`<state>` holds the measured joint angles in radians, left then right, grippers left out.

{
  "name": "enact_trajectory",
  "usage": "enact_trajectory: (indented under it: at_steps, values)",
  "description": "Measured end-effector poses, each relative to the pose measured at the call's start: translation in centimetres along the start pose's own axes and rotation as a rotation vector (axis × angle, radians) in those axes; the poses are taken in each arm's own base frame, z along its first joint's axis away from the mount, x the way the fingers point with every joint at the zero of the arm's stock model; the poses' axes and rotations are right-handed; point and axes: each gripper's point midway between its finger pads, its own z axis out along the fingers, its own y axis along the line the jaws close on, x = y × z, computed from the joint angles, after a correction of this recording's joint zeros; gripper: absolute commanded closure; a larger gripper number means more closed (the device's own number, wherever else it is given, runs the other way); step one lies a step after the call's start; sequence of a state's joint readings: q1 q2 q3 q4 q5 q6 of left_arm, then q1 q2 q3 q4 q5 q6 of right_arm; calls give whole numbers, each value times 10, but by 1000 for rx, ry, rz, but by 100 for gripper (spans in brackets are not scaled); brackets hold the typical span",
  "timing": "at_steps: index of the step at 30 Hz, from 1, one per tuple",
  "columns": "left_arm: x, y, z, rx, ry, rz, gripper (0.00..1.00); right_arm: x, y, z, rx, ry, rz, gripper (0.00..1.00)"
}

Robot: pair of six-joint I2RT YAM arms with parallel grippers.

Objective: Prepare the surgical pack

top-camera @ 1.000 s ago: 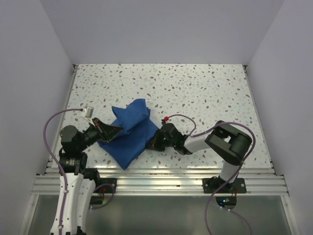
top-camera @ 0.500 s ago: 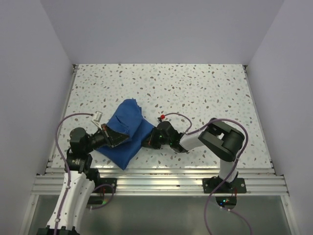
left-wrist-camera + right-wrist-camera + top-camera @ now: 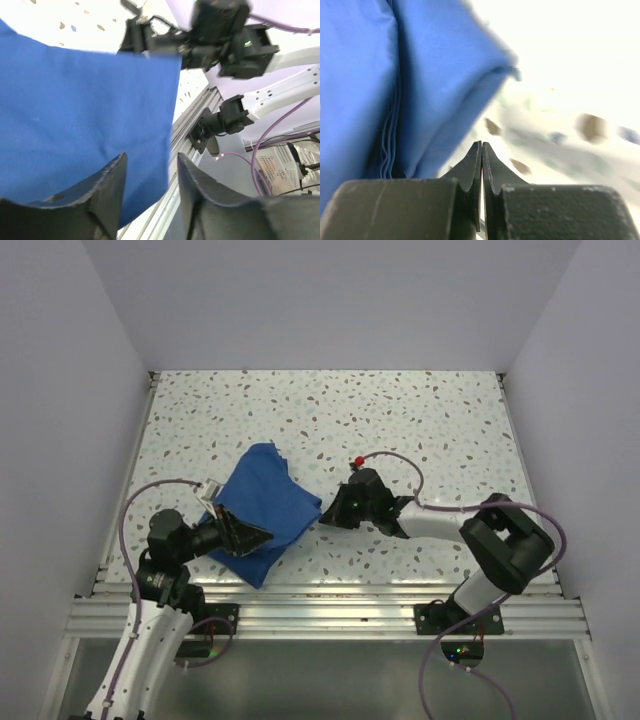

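Pale lilac walls box in a white speckled desk (image 3: 420,420), with a ribbed metal rail (image 3: 330,605) along the bottom of the overhead view. We see one task item only, the blue drape (image 3: 262,502). It is folded into a lumpy bundle and lies on the desk left of centre, in the lower part of the overhead frame. One corner points right, another points down toward the rail.

Left gripper (image 3: 243,537): it sits over the drape's lower-left edge in the overhead view. Jaws spread, with a clear gap between the two dark fingers (image 3: 105,195) in the left wrist view. We see nothing pinched there. The drape (image 3: 75,110) fills the upper left of that view beyond the fingertips, and its straight right edge shows through the gap. We cannot tell whether a finger touches the cloth.

Right gripper (image 3: 330,515): it is low over the desk, tips aimed left at the drape's right corner. Jaws pressed together tip to tip in the right wrist view, the two fingers (image 3: 470,170) meeting with nothing showing between them. The drape (image 3: 375,80) takes the left half of that view, with stacked folds visible along its edge, just left of and beyond the closed tips. Blurred speckled desk is on the right. The tips are just beside the corner, and we cannot tell if they touch it.

Both arms carry purple cables (image 3: 130,510). A small red bit (image 3: 357,459) sits on the right arm's cable, above its wrist.
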<state>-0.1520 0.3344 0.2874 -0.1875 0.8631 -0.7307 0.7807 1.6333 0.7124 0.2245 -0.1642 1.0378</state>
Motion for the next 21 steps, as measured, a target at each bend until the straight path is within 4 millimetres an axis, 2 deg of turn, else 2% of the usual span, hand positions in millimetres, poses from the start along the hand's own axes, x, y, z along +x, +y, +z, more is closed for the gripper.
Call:
enact_trajectory:
  at_steps: [3, 5, 6, 7, 8, 9, 12, 13, 15, 17, 18, 21]
  values:
    - [7, 4, -4, -29, 8, -4, 42, -15, -11, -24, 35, -40, -35, 98]
    - [9, 7, -6, -53, 9, -8, 41, -25, -16, -38, 57, -62, -67, 88]
    - [8, 7, -8, -70, 5, -7, 40, -28, -19, -43, 68, -71, -87, 80]
    - [5, 7, -9, -90, -5, -5, 38, -31, -21, -48, 80, -75, -109, 62]
    - [0, 5, -12, -110, -21, 8, 37, -31, -22, -51, 87, -70, -130, 52]
    - [-8, 2, -14, -130, -44, 23, 35, -32, -21, -53, 86, -61, -155, 35]
    - [-37, -11, -22, -183, -121, 84, 35, -30, -5, -51, 36, 11, -240, 18]
    - [-47, -14, -23, -198, -137, 100, 36, -29, 3, -46, 8, 46, -263, 8]
    - [-61, -13, -22, -237, -146, 109, 36, -26, 20, -28, -59, 127, -301, 3]
    - [-68, -1, -18, -294, -136, 94, 39, -17, 26, -15, -117, 202, -310, 3]
    - [-69, 8, -16, -329, -127, 77, 45, -11, 24, -9, -136, 235, -306, 5]
    - [-62, 32, -14, -415, -93, 18, 47, 8, 18, 2, -183, 330, -271, 16]
